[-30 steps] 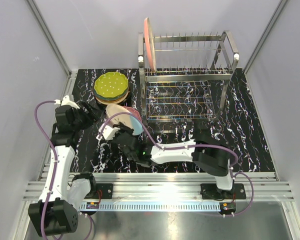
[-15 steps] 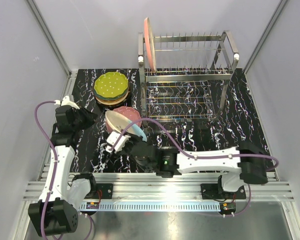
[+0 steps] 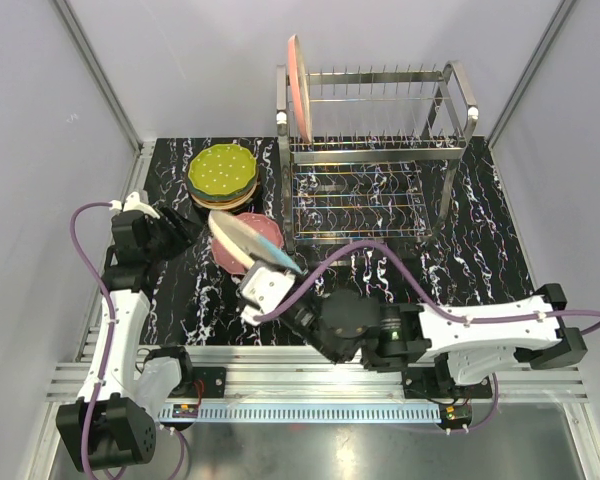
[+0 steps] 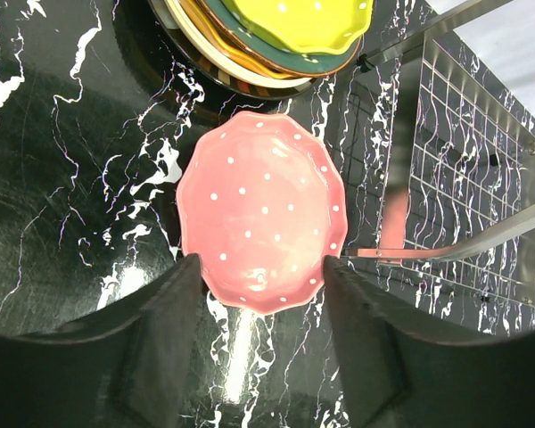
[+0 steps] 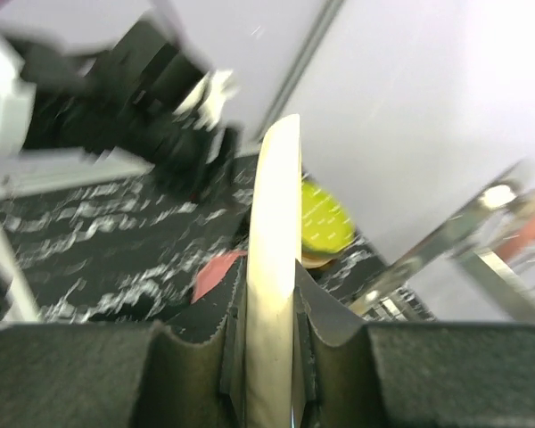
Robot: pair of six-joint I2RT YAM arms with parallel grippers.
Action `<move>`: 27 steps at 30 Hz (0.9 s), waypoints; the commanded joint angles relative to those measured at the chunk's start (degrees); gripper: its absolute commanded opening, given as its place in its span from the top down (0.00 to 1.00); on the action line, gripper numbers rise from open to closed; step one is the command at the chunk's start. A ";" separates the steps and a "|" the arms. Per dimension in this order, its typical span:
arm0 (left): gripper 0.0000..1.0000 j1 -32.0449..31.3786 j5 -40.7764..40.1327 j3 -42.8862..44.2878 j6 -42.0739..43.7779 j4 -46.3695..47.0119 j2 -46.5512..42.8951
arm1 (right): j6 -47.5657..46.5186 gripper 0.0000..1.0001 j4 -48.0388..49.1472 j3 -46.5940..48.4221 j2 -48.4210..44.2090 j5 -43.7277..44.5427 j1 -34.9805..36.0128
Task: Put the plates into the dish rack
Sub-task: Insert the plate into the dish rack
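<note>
Our left arm (image 3: 115, 320) stands up along the table's left edge, wrist tipped so the left gripper (image 4: 260, 267) looks down, its fingers (image 4: 160, 330) spread apart with nothing gripped. Our right arm (image 3: 480, 330) is raised high over the near edge, reaching left, and the right gripper (image 5: 272, 276) is pinched tight on a plate (image 5: 276, 196) rim, edge-up.

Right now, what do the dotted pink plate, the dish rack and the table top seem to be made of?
The dotted pink plate is probably glazed ceramic, perhaps melamine: glossy highlights, scalloped rim. The dish rack is polished metal, likely steel: its wires and tubes shine mirror-like. The table top is black with white veins, a marble look, maybe only printed.
</note>
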 commanded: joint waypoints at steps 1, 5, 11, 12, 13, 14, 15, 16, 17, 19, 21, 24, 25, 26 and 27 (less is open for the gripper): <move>0.37 -0.17 0.00 1.86 0.43 1.70 -0.09 | -11.17 1.00 10.94 8.83 -4.00 7.18 -0.39; 0.32 -0.17 0.00 2.30 0.34 1.44 0.52 | -14.02 1.00 13.42 15.05 -2.59 6.22 -0.39; 0.29 0.00 -0.09 2.65 0.43 0.91 0.70 | -20.51 1.00 18.24 25.16 1.36 4.02 -0.39; 0.28 -0.08 -0.18 2.56 0.43 0.91 0.61 | -22.27 1.00 20.17 26.23 1.80 3.50 -0.39; 0.27 -0.08 -0.18 2.65 0.43 0.91 0.52 | -22.81 1.00 20.71 27.54 2.59 3.32 -0.39; 0.27 -0.08 -0.09 2.65 0.52 0.82 0.52 | -23.16 1.00 21.15 30.08 2.94 3.23 -0.39; 0.26 -0.08 -0.18 2.74 0.43 0.82 0.61 | -24.03 1.00 21.68 31.06 3.03 2.62 -0.39; 0.26 -0.08 -0.18 2.74 0.43 0.91 0.70 | -24.56 1.00 22.29 31.77 3.21 2.27 -0.39; 0.26 -0.08 -0.01 2.65 0.43 0.91 0.78 | -25.18 1.00 23.08 32.73 3.30 2.09 -0.39; 0.25 0.09 0.52 2.74 0.43 1.00 0.96 | -27.46 1.00 25.28 33.88 3.73 2.00 -0.57; 0.25 0.18 1.05 2.56 0.17 1.17 1.22 | -29.30 1.00 26.25 34.32 4.00 2.70 -1.70; 0.25 0.35 1.93 2.47 -0.10 1.52 1.57 | -29.67 1.00 25.81 33.89 4.53 4.01 -6.17; 0.24 0.36 2.19 2.47 -0.01 1.61 1.66 | -28.19 1.00 24.94 33.45 4.27 4.11 -7.76; 0.24 0.36 2.28 2.39 -0.01 1.61 1.66 | -26.17 1.00 21.19 33.27 4.18 3.94 -9.52; 0.24 0.36 2.19 2.38 -0.01 1.70 1.84 | -20.06 1.00 18.89 33.27 3.74 3.15 -11.80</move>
